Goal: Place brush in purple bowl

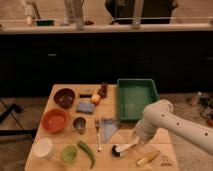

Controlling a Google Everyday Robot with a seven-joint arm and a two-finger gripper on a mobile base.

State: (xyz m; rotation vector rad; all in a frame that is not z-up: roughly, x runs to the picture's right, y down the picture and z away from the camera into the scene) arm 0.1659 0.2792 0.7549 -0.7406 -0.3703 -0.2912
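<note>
At your 5 o'clock on the table [118, 164], nearest you, lies a yellowish corn-like piece [148, 159]. Just past it the brush [120, 148] lies with its black head toward 8 o'clock and its white handle running up to the gripper [134, 142], which is low at the handle's end. You can't tell whether it is clamped on or loose. The purple bowl [64, 97] sits well apart at 10 o'clock, beyond the orange bowl [55, 120]. The green tray [136, 99] is at 1 o'clock.

1 purple bowl [64, 97], 1 orange bowl [55, 120], 1 fork [97, 134], 1 tray [136, 100], 1 brush [123, 148], 1 pincer [136, 141] beside the brush.
</note>
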